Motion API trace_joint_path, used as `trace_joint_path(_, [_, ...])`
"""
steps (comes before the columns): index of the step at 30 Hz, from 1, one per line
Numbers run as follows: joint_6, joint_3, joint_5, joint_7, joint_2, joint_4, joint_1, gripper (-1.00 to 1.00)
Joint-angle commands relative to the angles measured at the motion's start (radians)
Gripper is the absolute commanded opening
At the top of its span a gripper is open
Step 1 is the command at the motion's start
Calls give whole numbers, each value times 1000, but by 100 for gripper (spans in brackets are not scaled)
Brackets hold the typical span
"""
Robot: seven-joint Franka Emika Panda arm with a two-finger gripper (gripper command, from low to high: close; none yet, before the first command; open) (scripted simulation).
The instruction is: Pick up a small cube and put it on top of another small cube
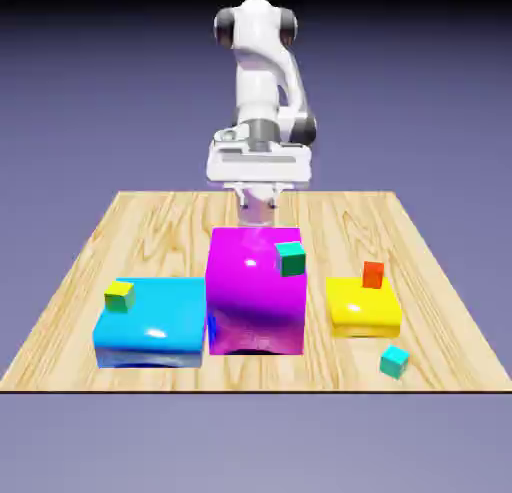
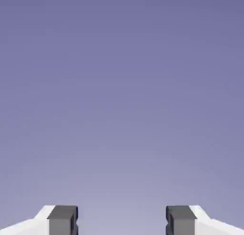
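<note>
While the hand view shows only plain blue-violet backdrop, with the fingers [image 2: 63,219] spread wide at its bottom edge and nothing between them, the exterior view shows the wooden surface [image 1: 150,231]. At its lower right lies the light cyan cube [image 1: 394,360]. At centre-left, the yellow-topped cube [image 1: 120,296] sits on the big cyan block [image 1: 155,326].

A light-grained wooden tabletop [image 1: 150,231] spreads from nine to three o'clock; a plain blue-violet backdrop [image 1: 420,81] darkens toward twelve o'clock.
</note>
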Motion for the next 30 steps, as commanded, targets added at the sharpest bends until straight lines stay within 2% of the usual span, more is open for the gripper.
trace_joint_path(1, [-12, -9, 12, -44, 21, 14, 19, 0])
trace_joint_path(30, [-373, -283, 353, -1305, 629, 433, 557, 0])
